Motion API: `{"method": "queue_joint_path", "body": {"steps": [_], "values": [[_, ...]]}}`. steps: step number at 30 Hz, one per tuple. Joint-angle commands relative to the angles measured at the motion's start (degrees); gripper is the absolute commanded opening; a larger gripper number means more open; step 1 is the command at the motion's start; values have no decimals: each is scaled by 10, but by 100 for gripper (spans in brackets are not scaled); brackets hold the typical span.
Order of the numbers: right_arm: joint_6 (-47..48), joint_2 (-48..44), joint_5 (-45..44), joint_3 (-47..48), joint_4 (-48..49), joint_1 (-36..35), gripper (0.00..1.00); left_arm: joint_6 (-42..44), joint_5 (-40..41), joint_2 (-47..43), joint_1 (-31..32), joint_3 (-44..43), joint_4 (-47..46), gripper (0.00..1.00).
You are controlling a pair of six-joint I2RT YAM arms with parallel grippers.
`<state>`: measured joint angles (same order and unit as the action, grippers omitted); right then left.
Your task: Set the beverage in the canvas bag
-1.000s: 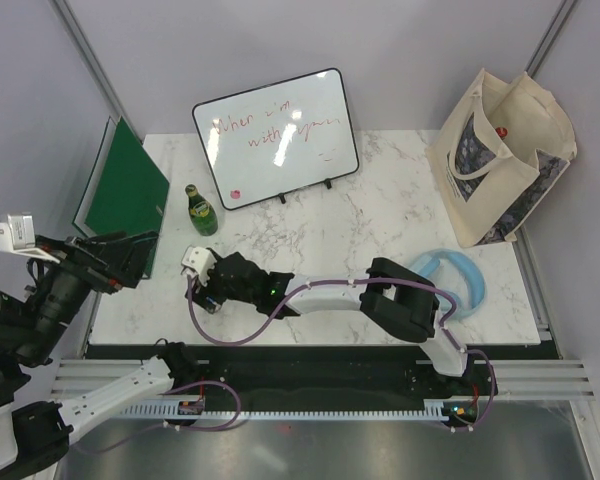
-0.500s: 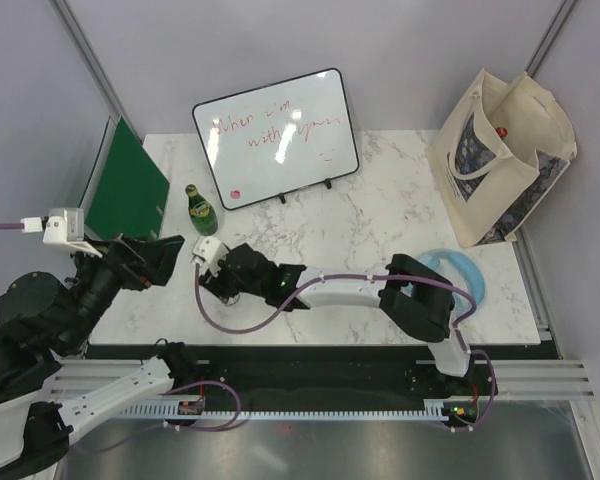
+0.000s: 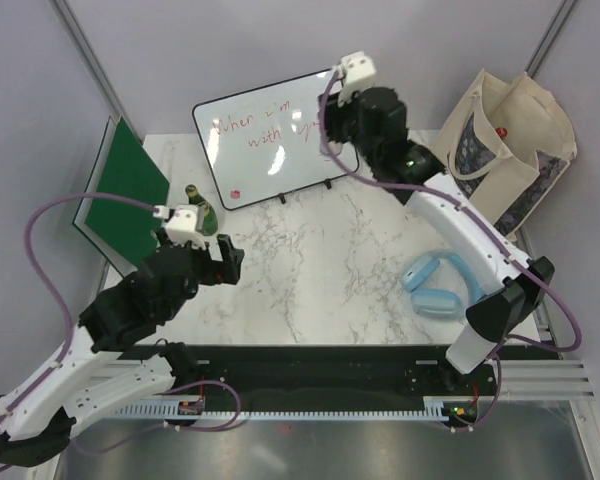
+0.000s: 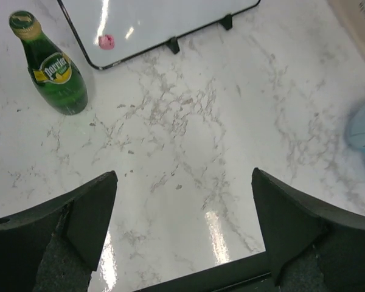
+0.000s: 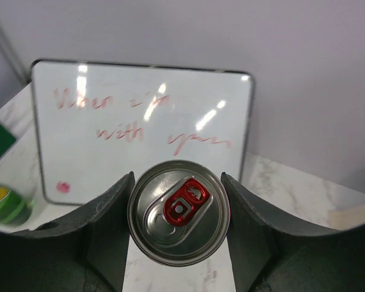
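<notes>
The beverage, a silver can point(image 5: 170, 234) with a red pull tab, sits between the fingers of my right gripper point(image 5: 177, 177), which is shut on its sides. That gripper point(image 3: 342, 118) hangs high at the back, in front of the whiteboard; the top view hides the can. The canvas bag point(image 3: 500, 160), cream with a dark printed panel, stands at the back right, to the right of that gripper. My left gripper point(image 4: 184, 176) is open over bare marble near the front left point(image 3: 225, 258), with nothing between its fingers.
A green glass bottle point(image 4: 55, 73) stands at the left point(image 3: 202, 205), behind the left gripper. A whiteboard point(image 3: 275, 140) leans at the back, a green folder point(image 3: 120, 200) at the far left. Blue headphones point(image 3: 440, 285) lie at the front right.
The right arm has swung from low at the front left up to the back by the whiteboard, its jaws closing on the can. The left arm moved in over the table.
</notes>
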<state>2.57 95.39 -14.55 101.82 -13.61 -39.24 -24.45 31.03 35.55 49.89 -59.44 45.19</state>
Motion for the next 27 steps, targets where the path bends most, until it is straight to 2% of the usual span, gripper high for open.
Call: {"method": "queue_joint_path", "body": {"steps": [1,6,15,27], "values": [[-4,-30,-35,120,-70,105,0,55,-11,30,-1,71,-76,98],[-3,4,-32,231,-91,242,0,80,-44,59,-1,102,-90,98],[-47,38,9,299,-92,414,0,91,-69,59,-1,112,-99,98],[-82,118,52,299,-62,503,0,99,-73,59,-1,115,-104,98]]}}
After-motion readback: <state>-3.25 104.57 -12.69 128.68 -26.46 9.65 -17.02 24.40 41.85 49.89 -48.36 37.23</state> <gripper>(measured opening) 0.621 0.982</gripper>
